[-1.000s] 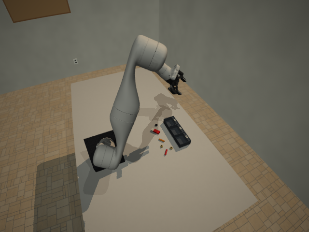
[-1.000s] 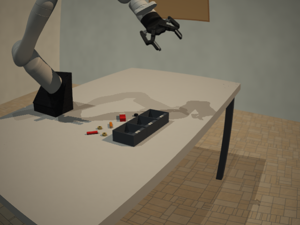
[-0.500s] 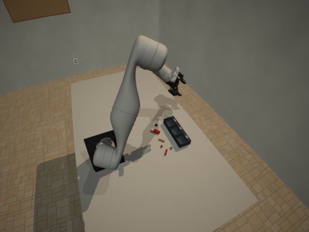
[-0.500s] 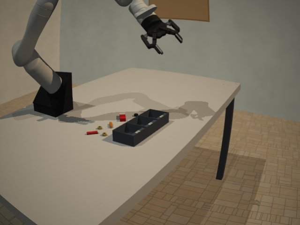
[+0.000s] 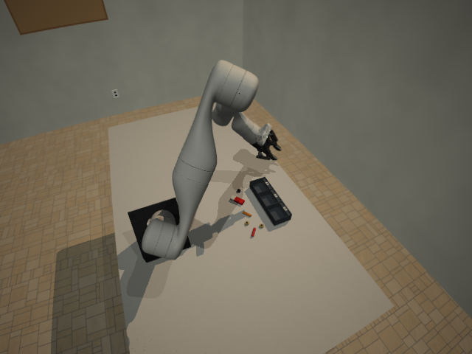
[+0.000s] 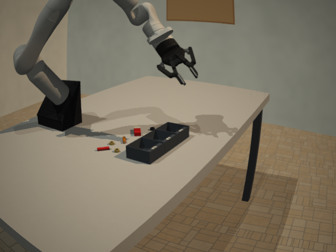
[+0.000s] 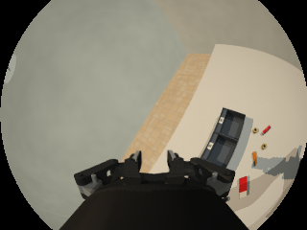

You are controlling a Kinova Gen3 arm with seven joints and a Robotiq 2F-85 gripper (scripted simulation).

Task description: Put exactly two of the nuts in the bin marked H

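Two brass-coloured nuts lie on the table just left of the black three-compartment bin. A small black nut lies near the bin's far end. The bin's small white labels are too small to read. My gripper hangs high in the air beyond the bin's far end, tilted. Its fingers stand partly apart with nothing between them.
A red cylinder, an orange bolt and a red block lie among the nuts. The arm's black base stands at the table's left. The table edge runs close to the right of the bin.
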